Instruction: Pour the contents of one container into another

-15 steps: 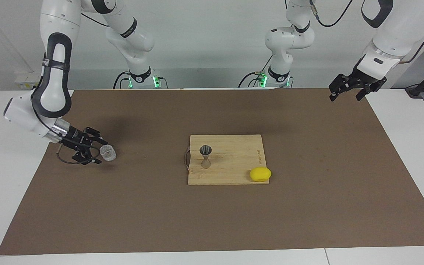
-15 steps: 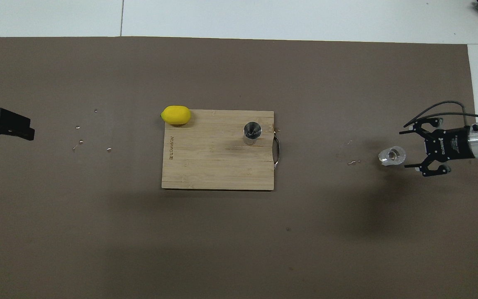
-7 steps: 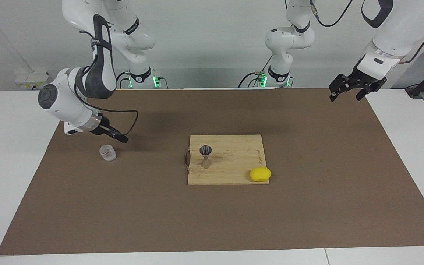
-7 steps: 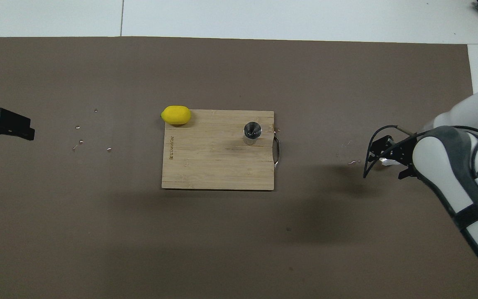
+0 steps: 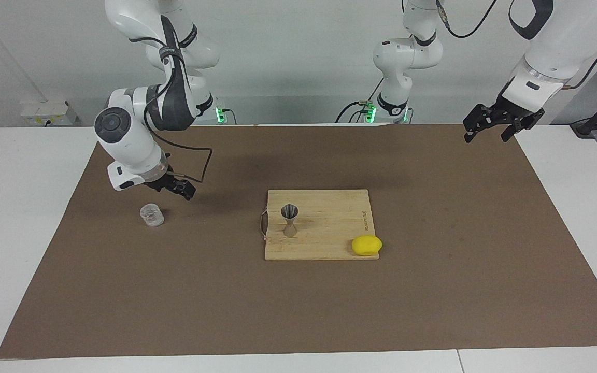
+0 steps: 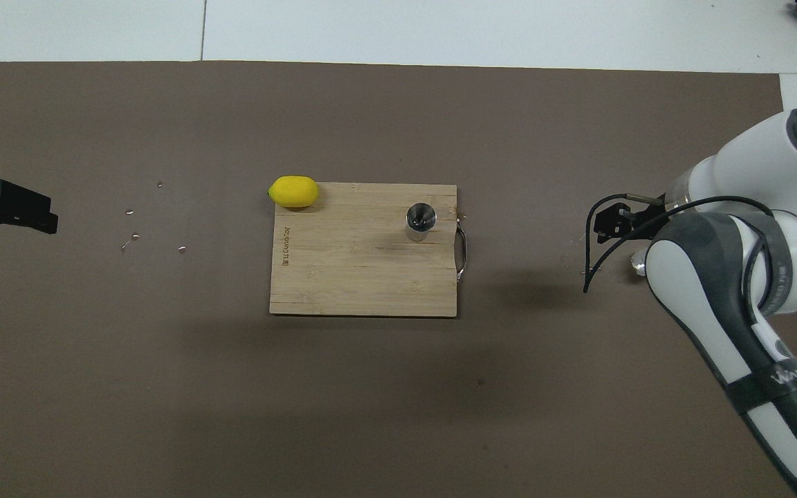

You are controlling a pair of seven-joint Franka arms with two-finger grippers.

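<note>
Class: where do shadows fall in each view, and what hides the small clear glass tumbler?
Facing view: soft shadow on the brown mat under the right gripper; clear glass tumbler plainly visible. Overhead view: the right arm covers most of the tumbler; a dark patch lies beside the wooden cutting board.

A white table (image 5: pixel 18 217) is carrying a brown mat (image 5: pixel 433 290) that is covering most of its top. A wooden cutting board (image 5: pixel 329 223) is lying flat at the middle of the mat. A yellow lemon (image 5: pixel 366 245) is sitting at the board's corner away from the robots, toward the left arm's end, seemingly half on the board. A clear glass tumbler (image 5: pixel 152 215) is standing upright on the mat toward the right arm's end, well apart from the board.
</note>
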